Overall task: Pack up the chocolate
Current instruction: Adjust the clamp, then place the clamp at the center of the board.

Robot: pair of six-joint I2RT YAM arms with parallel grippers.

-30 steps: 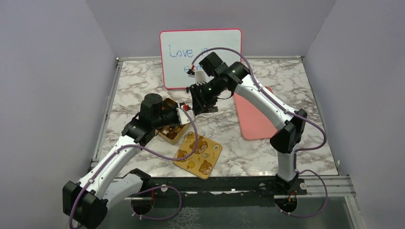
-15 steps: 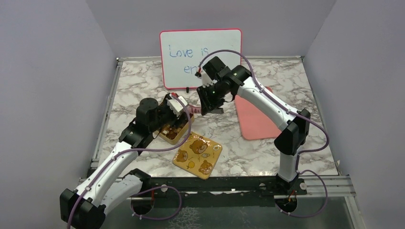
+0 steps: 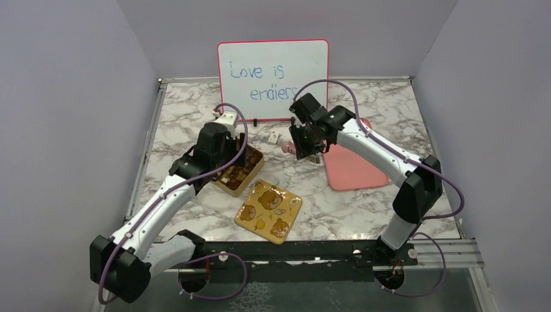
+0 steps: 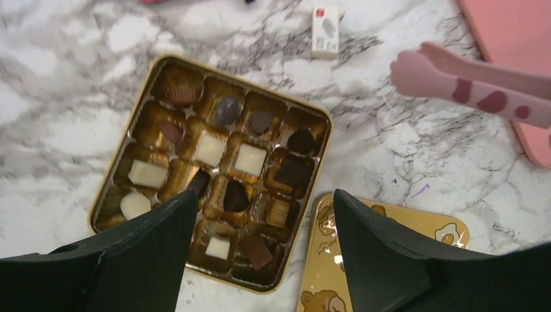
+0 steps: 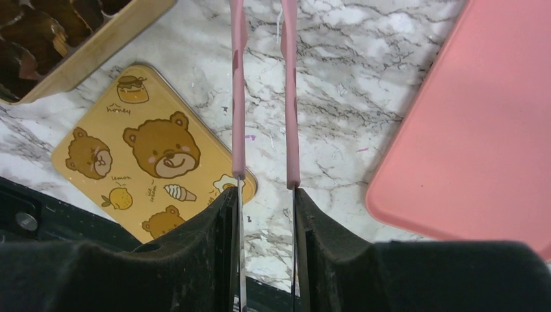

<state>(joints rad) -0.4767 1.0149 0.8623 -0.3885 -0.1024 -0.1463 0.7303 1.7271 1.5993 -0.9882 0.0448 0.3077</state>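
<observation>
The chocolate (image 4: 250, 159) is several dark, brown and cream pieces sitting in the moulded compartments of an open gold tin (image 4: 325, 156), which also shows left of centre in the top view (image 3: 250, 185). My left gripper (image 4: 265, 198) hangs above the tin's near right corner, open, with nothing between its fingers. My right gripper (image 5: 265, 195) is shut on a pair of pink tongs (image 5: 290, 97). The tongs' spotted tips (image 4: 468, 81) hover over the marble to the right of the tin, holding nothing.
The bear-printed gold lid (image 3: 269, 211) lies flat in front of the tin. A pink tray (image 3: 351, 166) sits to the right. A whiteboard (image 3: 273, 65) stands at the back, with a small white card (image 3: 274, 138) lying on the marble before it.
My left gripper has opened wide and swung back to slant down over the tin. The right arm has carried the tongs rightward, away from the tin.
</observation>
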